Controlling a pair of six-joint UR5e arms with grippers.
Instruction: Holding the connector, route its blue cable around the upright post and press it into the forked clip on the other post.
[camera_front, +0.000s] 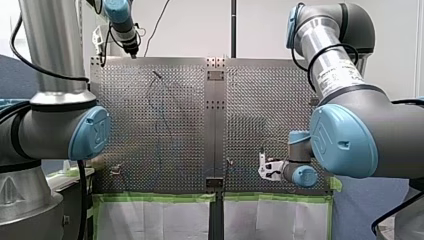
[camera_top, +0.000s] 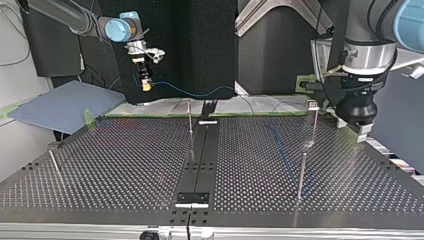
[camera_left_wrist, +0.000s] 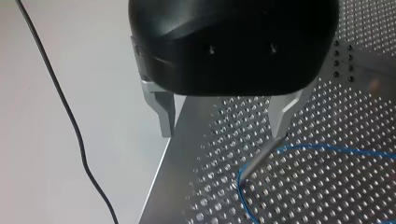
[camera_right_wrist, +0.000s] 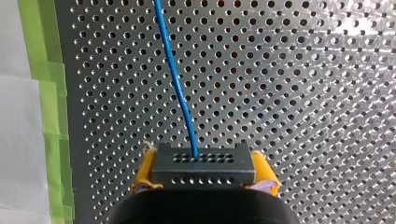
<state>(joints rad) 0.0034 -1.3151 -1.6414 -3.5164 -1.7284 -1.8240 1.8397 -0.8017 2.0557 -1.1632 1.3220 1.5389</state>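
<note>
Right end effector (camera_right_wrist: 204, 171) pinches dark, hole-dotted connector (camera_right_wrist: 204, 164) trailing blue cable (camera_right_wrist: 175, 74).

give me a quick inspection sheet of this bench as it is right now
surface: perforated table, metal, with green tape along one edge
job's things: black connector held in my right gripper; thin upright posts stand on the table
clutter: nothing seen
grippers: right gripper shut on the connector, yellow pads; left gripper open, holding nothing, with a corner post by one finger
cables: blue cable leaves the connector and curves past the corner post's base; black cable hangs off the table
surroundings: blue sheet beside the table
</note>
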